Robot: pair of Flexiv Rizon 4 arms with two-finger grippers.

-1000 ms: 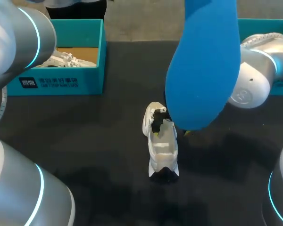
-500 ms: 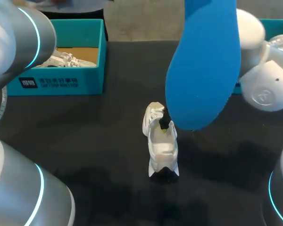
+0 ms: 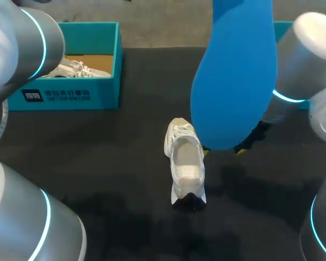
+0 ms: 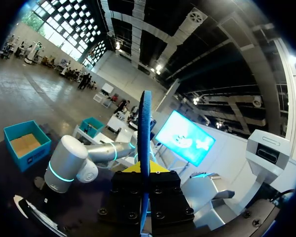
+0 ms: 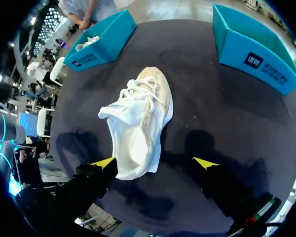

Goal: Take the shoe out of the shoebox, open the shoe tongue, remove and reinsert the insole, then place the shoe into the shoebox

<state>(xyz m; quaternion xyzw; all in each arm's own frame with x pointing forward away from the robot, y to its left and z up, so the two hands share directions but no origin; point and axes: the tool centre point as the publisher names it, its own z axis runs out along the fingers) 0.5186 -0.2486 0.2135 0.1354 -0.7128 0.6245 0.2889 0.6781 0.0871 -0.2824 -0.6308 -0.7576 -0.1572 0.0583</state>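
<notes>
— Where's the white shoe point(image 3: 186, 163)?

— On the black table point(image 3: 98, 163), standing on its sole with the mouth facing up. In the right wrist view its tongue is folded out from the opening.

— And the right gripper point(image 5: 154, 163)?

— Its fingers are spread wide and there is nothing between them. In its own view the shoe lies ahead of it. The heel end is just beside one yellow tip and well clear of the other, and neither finger appears to touch the shoe. From the head view this gripper sits just to the right of the shoe, mostly hidden behind the insole.

— So the insole is out?

— Yes. The blue insole point(image 3: 233, 76) hangs in the air, above the shoe and a little to its right, and touches nothing on the table. The left gripper point(image 4: 144, 170) is clamped on it. In the left wrist view the insole shows edge-on, running straight out between the two dark finger blocks, which press on it from both sides.

— Any boxes?

— A teal shoebox point(image 3: 70, 70) sits well apart from the shoe, past its toe end and off to the left in the head view. A second white shoe point(image 3: 70, 68) lies inside it. Another teal box point(image 5: 251, 49) stands well apart on the shoe's opposite side, and I cannot tell what it holds.
</notes>
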